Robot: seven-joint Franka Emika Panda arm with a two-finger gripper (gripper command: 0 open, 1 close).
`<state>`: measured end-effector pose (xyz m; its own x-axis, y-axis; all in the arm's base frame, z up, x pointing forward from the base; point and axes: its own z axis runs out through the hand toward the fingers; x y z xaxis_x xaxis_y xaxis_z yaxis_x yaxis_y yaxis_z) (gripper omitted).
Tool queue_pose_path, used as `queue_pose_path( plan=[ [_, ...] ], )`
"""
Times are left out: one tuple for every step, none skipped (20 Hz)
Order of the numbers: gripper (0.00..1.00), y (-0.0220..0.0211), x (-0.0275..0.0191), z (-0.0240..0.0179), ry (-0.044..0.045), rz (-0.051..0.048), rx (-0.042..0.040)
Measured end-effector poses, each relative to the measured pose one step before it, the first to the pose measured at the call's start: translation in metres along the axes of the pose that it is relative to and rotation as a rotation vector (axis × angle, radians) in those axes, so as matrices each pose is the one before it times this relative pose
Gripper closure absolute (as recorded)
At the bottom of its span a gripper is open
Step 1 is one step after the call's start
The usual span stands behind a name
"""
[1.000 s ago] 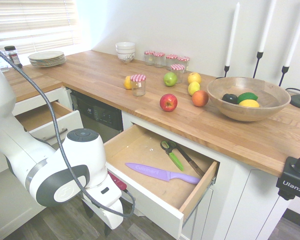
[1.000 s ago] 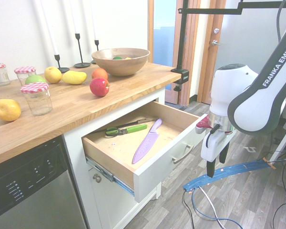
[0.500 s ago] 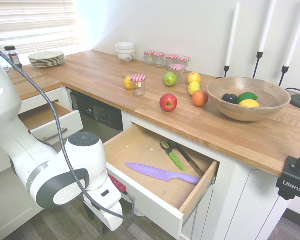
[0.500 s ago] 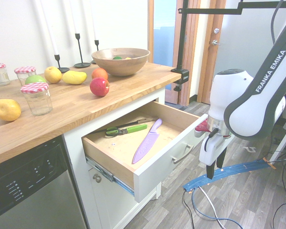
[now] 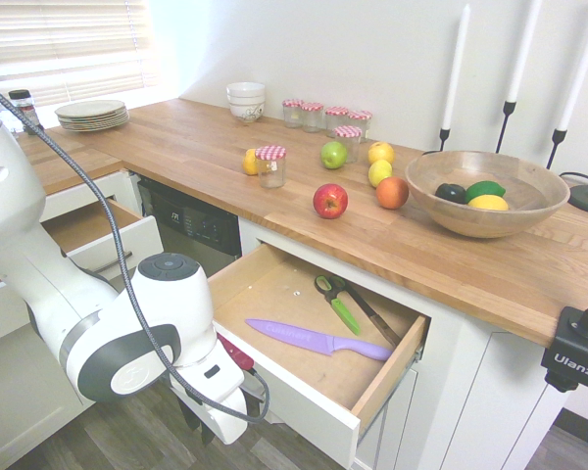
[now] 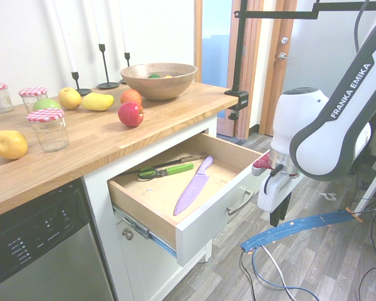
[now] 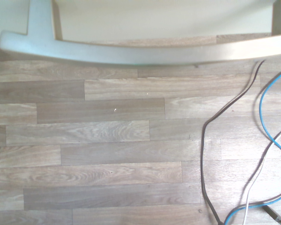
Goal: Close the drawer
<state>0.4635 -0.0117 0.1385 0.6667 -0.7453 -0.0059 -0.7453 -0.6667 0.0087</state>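
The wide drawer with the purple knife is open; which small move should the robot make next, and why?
Probably a short move of the gripper toward the front of the drawer, to then push it in. The drawer stands pulled out, and the gripper hangs outside it, near the front and its bar handle, with floor visible between them.
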Motion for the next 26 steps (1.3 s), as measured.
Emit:
queue_pose_path(
  plan=[
    [1.00,0.00002,-0.00017,0.00120,-0.00132,-0.00034,-0.00171],
    [1.00,0.00015,-0.00035,0.00139,-0.00172,-0.00041,-0.00217],
    [1.00,0.00031,-0.00036,0.00148,-0.00133,-0.00022,-0.00184],
    [1.00,0.00009,-0.00028,0.00115,-0.00073,-0.00042,-0.00116],
    [1.00,-0.00081,0.00042,0.00025,0.00506,-0.00106,0.00340],
    [1.00,-0.00182,0.00153,-0.00049,0.01389,-0.00190,0.00858],
    [1.00,-0.00300,0.00236,-0.00040,0.01519,-0.00255,0.00954],
    [1.00,-0.00364,0.00225,0.00032,0.01378,-0.00278,0.01035],
    [1.00,-0.00426,0.00273,0.00118,0.01021,-0.00028,0.00937],
    [1.00,-0.00465,0.00351,0.00155,0.00853,0.00206,0.00854],
    [1.00,-0.00444,0.00412,0.00154,0.00601,0.00499,0.00680],
    [1.00,-0.00558,0.00515,0.00115,0.00560,0.00630,0.00730],
    [1.00,-0.00645,0.00546,0.00105,0.00686,0.00366,0.00823],
    [1.00,-0.00689,0.00525,0.00083,0.00664,0.00236,0.00844],
    [1.00,-0.00641,0.00470,0.00109,0.00565,0.00109,0.00702],
    [1.00,-0.00423,0.00263,0.00243,-0.00263,0.00008,-0.00180],
    [1.00,-0.00410,0.00276,0.00201,0.00148,0.00098,0.00230],
    [1.00,-0.00460,0.00337,0.00143,0.00108,0.00182,0.00254],
    [1.00,-0.00512,0.00386,0.00105,0.00169,0.00066,0.00296],
    [1.00,-0.00549,0.00418,0.00083,0.00168,0.00072,0.00325],
    [1.00,-0.00515,0.00416,0.00060,0.00024,0.00242,0.00255],
    [1.00,-0.00539,0.00440,0.00040,0.00013,0.00337,0.00301],
    [1.00,-0.00583,0.00458,0.00040,-0.00084,0.00282,0.00235],
    [1.00,-0.00595,0.00447,0.00002,-0.00002,0.00103,0.00255],
    [1.00,-0.00622,0.00445,0.00011,-0.00002,0.00031,0.00214],
    [1.00,-0.00676,0.00448,-0.00015,0.00015,0.00032,0.00236]
  ],
)
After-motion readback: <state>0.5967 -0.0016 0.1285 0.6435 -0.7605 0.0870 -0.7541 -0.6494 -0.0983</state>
